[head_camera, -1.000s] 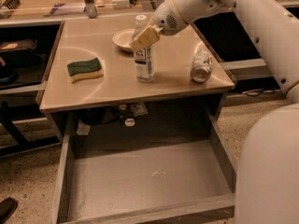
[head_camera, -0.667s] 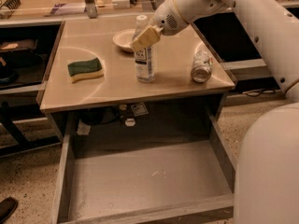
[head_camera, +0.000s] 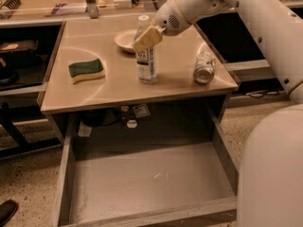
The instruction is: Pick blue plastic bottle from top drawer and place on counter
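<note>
The blue plastic bottle [head_camera: 147, 63] stands upright on the counter [head_camera: 109, 91], near its middle; its white cap shows just above the gripper. My gripper [head_camera: 145, 38] is at the bottle's upper part, reaching in from the upper right on the white arm [head_camera: 199, 6]. The top drawer [head_camera: 151, 186] is pulled open below the counter's front edge. Its grey bottom holds nothing.
A green-and-yellow sponge [head_camera: 86, 70] lies on the counter's left. A white bowl [head_camera: 126, 40] sits behind the bottle. A silver-green can [head_camera: 204, 67] lies on the right side. A long wooden surface with clutter [head_camera: 57, 6] runs behind. My white base [head_camera: 272, 174] is at the lower right.
</note>
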Controlling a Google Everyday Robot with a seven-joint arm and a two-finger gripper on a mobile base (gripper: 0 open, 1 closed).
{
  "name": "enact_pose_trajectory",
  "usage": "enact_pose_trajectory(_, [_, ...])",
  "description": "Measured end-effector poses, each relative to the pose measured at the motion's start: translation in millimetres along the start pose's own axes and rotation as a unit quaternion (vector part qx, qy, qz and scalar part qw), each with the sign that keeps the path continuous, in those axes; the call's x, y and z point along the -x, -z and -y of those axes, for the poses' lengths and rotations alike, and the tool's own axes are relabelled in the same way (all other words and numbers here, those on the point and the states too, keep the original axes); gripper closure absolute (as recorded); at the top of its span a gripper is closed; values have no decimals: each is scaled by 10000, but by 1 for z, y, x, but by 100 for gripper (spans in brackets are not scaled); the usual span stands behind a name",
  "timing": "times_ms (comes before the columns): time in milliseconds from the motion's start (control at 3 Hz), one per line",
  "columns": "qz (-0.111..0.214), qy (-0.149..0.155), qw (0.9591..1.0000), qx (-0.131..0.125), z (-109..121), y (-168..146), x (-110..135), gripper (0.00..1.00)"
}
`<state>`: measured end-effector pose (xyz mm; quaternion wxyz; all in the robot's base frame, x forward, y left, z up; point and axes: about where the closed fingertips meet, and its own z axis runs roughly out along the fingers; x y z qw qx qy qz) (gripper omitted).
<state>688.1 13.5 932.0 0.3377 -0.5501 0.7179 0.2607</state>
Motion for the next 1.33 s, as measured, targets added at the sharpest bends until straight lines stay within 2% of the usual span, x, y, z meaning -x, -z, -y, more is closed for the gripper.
enact_pose_trajectory(667, [0, 0, 10000, 0, 0, 0, 0, 11])
enact_pose_trajectory(1000, [0, 0, 10000, 1, 0, 0, 0, 0])
enact_pose_trajectory(1333, [0, 0, 10000, 1, 0, 0, 0, 0])
